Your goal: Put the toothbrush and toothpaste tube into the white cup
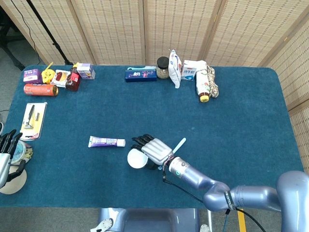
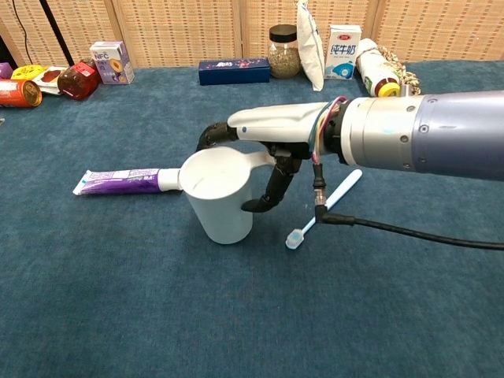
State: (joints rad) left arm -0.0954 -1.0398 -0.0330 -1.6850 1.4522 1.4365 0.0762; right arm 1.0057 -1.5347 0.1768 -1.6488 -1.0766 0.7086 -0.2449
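My right hand (image 2: 264,150) (image 1: 152,149) grips the white cup (image 2: 217,195) (image 1: 135,158) from behind, fingers wrapped round its rim and handle side. The cup stands upright and looks empty. The purple and white toothpaste tube (image 2: 126,181) (image 1: 106,142) lies flat just left of the cup, its cap end almost touching it. The light blue toothbrush (image 2: 324,209) (image 1: 179,144) lies on the cloth to the right of the cup, partly under my forearm. My left hand (image 1: 7,153) hangs open at the table's left edge, holding nothing.
Along the far edge stand a dark blue box (image 1: 140,74), a jar (image 1: 162,67), a white pouch (image 1: 175,62), a milk carton (image 1: 189,70) and a bottle (image 1: 203,84). Cans and small boxes (image 1: 53,79) crowd the back left. A razor pack (image 1: 33,119) lies at left.
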